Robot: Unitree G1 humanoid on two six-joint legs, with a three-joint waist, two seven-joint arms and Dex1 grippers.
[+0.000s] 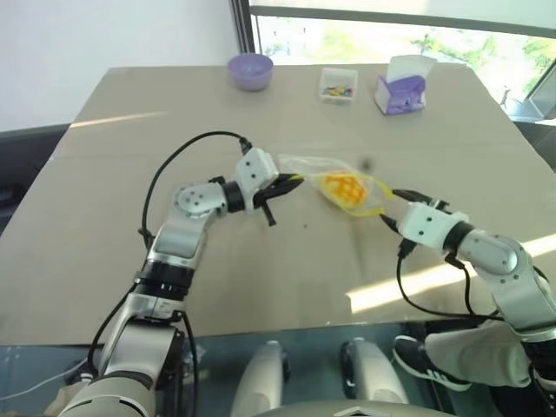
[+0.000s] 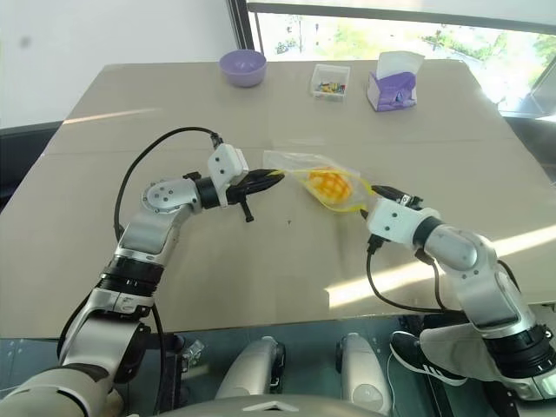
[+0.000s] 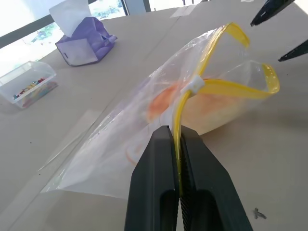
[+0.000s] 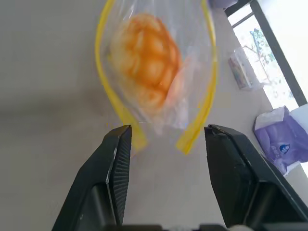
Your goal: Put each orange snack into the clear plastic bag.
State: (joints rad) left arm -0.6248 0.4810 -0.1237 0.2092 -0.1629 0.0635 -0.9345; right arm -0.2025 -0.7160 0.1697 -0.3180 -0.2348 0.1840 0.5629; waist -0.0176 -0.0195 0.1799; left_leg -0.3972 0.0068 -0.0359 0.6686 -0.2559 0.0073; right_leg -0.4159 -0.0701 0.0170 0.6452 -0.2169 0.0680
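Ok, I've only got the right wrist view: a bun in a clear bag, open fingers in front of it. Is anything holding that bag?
Observer: Yes. The left hand is shut on the yellow strip of the clear plastic bag.
Operator: Is the bag lying flat?
Observer: No, the pinched edge is lifted; the orange snack end sags toward the table.
Operator: Any more buns out there?
Observer: None that I see. A purple bowl, a small clear box and a tissue box sit along the far edge.

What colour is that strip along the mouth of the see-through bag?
Yellow. The strip on the clear plastic bag shows best in the left wrist view.
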